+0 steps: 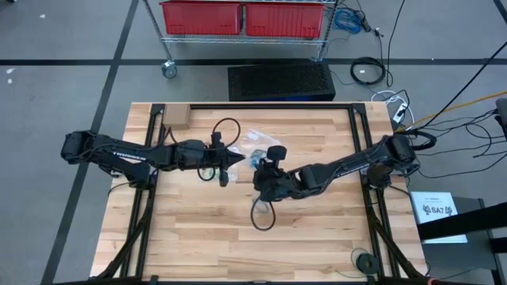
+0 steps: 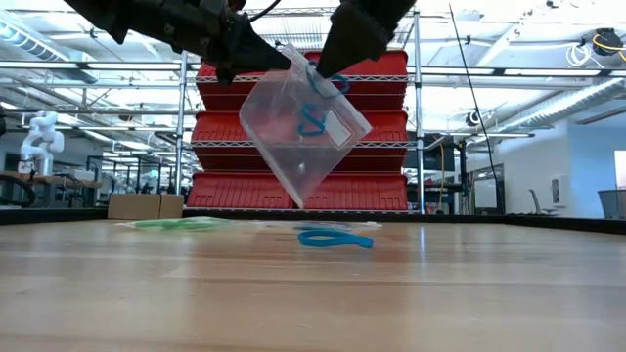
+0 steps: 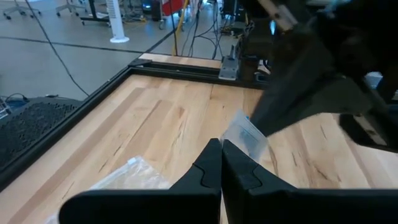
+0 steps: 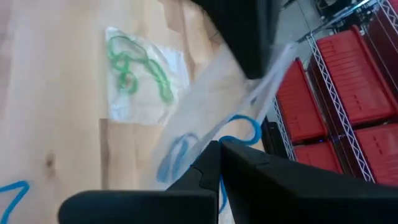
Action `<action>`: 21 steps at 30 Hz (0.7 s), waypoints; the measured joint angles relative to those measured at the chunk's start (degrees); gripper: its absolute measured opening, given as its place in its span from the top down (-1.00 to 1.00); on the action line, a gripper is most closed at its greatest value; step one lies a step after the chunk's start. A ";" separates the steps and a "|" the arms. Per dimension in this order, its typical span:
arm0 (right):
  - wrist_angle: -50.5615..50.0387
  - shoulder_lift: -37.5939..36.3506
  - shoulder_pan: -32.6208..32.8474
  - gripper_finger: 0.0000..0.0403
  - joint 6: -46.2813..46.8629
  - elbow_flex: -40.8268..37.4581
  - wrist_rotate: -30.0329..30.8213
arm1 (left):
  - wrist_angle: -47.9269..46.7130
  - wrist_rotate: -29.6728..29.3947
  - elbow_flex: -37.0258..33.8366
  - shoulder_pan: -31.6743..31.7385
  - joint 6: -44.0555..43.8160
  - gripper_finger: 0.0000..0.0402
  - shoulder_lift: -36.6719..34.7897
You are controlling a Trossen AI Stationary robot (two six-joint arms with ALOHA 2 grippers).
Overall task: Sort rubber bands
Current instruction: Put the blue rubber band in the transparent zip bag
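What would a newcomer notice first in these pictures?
A clear bag hangs in the air above the table's middle, pinched by the left tool alone, with blue bands inside. Below it, one blue band lies on the wood, beside a flat bag of green bands.

Rubber bands [image 1: 255, 157]: too small in the high view to count or colour-sort. Clear bag [image 2: 301, 122]: upper corners covered by both grippers in the low view. Blue band [image 4: 12, 194]: cut off by the right wrist picture's edge. Second bag [image 3: 127, 176]: partly hidden behind the left fingers.
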 joint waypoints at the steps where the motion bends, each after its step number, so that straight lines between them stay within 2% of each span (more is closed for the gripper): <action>1: 0.39 0.00 -0.39 1.00 -0.12 0.00 -0.78 | 0.04 0.45 0.00 0.00 0.00 1.00 0.00; 6: 3.53 0.00 -2.74 1.00 0.76 0.00 -13.47 | 0.08 0.92 0.00 0.00 -0.04 1.00 0.00; 8: 4.14 0.00 -3.72 0.99 2.46 0.00 -16.05 | 0.09 0.93 0.00 0.00 -0.07 1.00 0.05; 13: 3.79 0.00 -5.50 0.78 4.57 0.00 -16.27 | 0.84 0.96 0.00 -0.55 -0.07 1.00 0.47; 21: 2.80 -1.72 -4.96 0.21 4.69 0.00 -16.40 | 1.34 1.36 0.00 -1.22 -0.09 1.00 0.85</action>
